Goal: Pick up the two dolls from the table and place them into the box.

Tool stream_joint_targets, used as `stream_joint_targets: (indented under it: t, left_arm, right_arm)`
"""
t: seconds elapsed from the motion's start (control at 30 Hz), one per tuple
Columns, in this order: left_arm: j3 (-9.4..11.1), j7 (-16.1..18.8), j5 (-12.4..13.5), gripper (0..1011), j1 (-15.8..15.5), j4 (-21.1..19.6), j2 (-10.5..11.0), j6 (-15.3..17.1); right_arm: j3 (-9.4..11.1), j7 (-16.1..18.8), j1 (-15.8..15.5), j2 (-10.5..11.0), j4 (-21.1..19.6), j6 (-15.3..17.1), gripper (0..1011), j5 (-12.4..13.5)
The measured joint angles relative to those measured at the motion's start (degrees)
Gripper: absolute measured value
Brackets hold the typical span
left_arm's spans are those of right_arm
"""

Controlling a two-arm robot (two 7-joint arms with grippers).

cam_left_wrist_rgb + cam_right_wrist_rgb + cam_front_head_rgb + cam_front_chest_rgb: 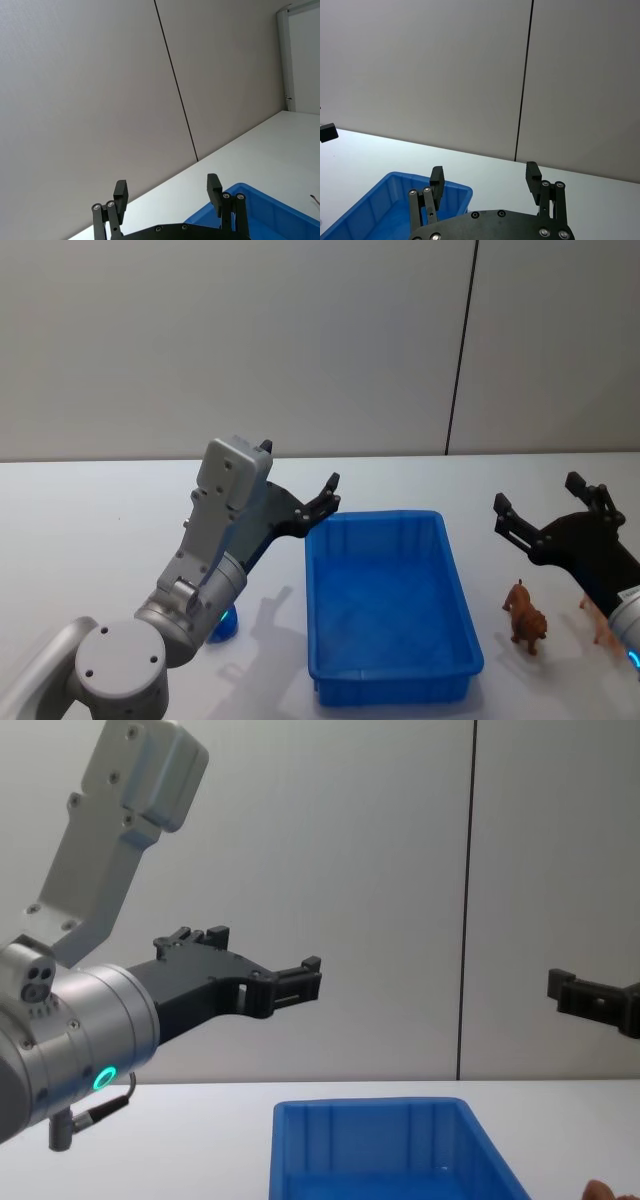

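The blue box [395, 677] stands on the white table [90, 530] in front of me, with nothing showing inside it. A brown dog-shaped doll [525, 617] stands on the table just right of the box; a sliver of it [599, 1190] pokes up at the chest view's lower edge. A blue-lit part of my left arm shows left of the box. My left gripper [328, 495] [167, 190] [305, 975] hovers open and empty above the box's far left corner. My right gripper [538, 495] [485, 176] hovers open and empty above the brown doll.
A pale orange piece [600, 625] shows on the table beside my right arm, partly hidden. A grey wall with a dark vertical seam [460, 350] runs behind the table. The box [240, 192] [395, 180] [370, 1105] lies below and ahead of both wrists.
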Motion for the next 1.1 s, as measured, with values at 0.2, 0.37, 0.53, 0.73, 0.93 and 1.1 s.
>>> stream_joint_targets:
  t: [0.2,0.37,0.53,0.73,0.93,1.1]
  left_arm:
    - [0.0,0.0,0.0,1001,0.0,0.0,0.0,0.0]
    - [0.0,0.0,0.0,1001,0.0,0.0,0.0,0.0]
    - [0.0,0.0,0.0,1001,0.0,0.0,0.0,0.0]
    - [0.0,0.0,0.0,1001,0.0,0.0,0.0,0.0]
    - [0.0,0.0,0.0,1001,0.0,0.0,0.0,0.0]
    - [0.0,0.0,0.0,1001,0.0,0.0,0.0,0.0]
  right_arm:
    - [0.0,0.0,0.0,0.0,0.0,0.0,1001,0.0]
    - [0.0,0.0,0.0,0.0,0.0,0.0,1001,0.0]
    - [0.0,0.0,0.0,0.0,0.0,0.0,1001,0.0]
    - [0.3,-0.5,-0.8,0.5,-0.4,-0.1,1001,0.2]
    - [1.1,-2.5,-3.3,2.0,-2.0,-0.4,1001,1.0]
    - [2.3,-5.8,-7.3,4.1,-4.1,-0.5,1001,2.3]
